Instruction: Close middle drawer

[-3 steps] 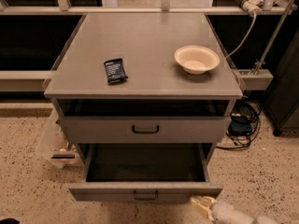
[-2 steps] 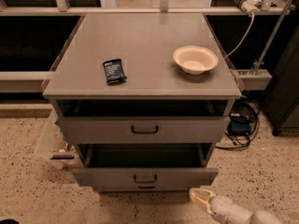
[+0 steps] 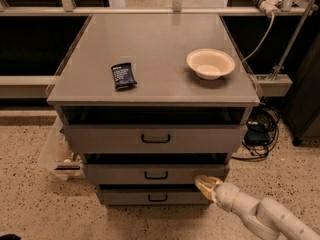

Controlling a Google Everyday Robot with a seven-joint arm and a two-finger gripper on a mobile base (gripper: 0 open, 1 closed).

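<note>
Gripper [image 3: 206,185] against the right end of the middle drawer [image 3: 125,174], which sits almost home in the grey cabinet [image 3: 150,39].

The gripper touches the low front panel well right of its black bail handle [image 3: 156,174]; the claw is clenched. The drawer lies under the taller top drawer [image 3: 100,139] and above the lowest drawer [image 3: 130,196], seemingly not quite flush. Pressing this far off-centre could skew the drawer and jam it short of shut. The tip might also slip off the right edge, and a hard shove could jolt the bowl [image 3: 210,63] on top.
</note>
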